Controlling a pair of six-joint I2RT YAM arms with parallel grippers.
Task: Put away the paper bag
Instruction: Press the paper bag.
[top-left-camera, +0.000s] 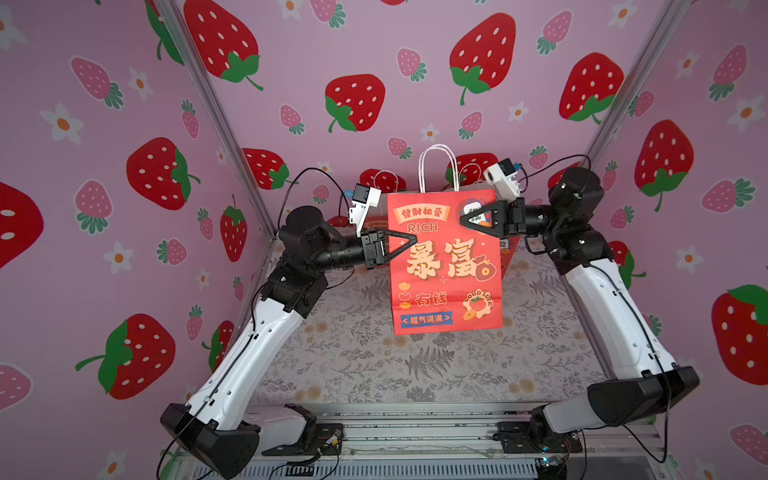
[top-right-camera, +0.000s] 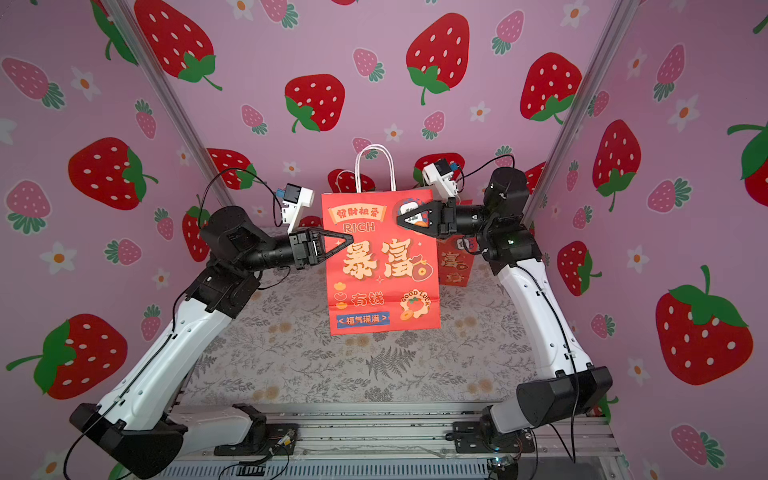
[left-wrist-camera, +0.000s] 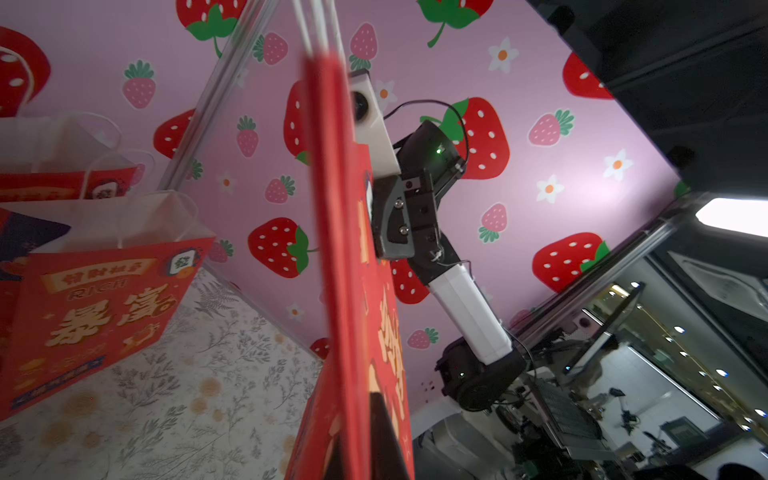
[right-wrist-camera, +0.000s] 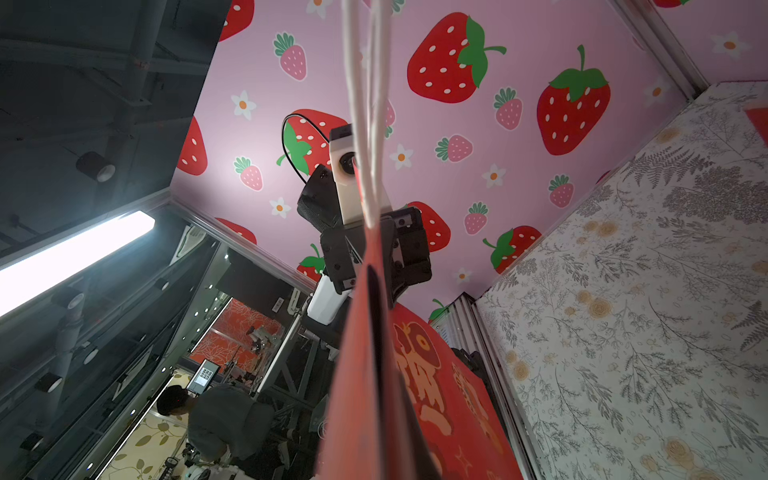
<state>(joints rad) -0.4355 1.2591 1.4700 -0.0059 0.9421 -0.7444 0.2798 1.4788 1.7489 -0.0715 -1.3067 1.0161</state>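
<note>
Mid-carry, paper bag (top-left-camera: 444, 266) hung above bench (top-left-camera: 374, 374): left fingers (top-left-camera: 411, 240) pinched shut on its edge, right fingers (top-left-camera: 467, 221) at top corner, couldn't tell grip. Next: stow by bags (top-right-camera: 455, 264) behind them

Red on pink, strawberries on every side.

Bright red paper bag (top-left-camera: 444, 266) with cream-and-orange characters, pale "RICH", a blue banner low down and a round "GOOD LUCK" badge; white handles (top-left-camera: 438, 166). Same red print on a second bag (left-wrist-camera: 83, 299). Pink walls (top-left-camera: 124, 104) patterned with big red strawberries with green leaves, small pink ones and white flowers with orange centres. Pale grey cloth (top-left-camera: 415, 365) with darker grey ferns and sprigs and faded orange blooms. White shells and black joints on left arm (top-left-camera: 249, 345) and right arm (top-left-camera: 615, 316); black left gripper (top-left-camera: 413, 240) and right gripper (top-left-camera: 463, 220).
</note>
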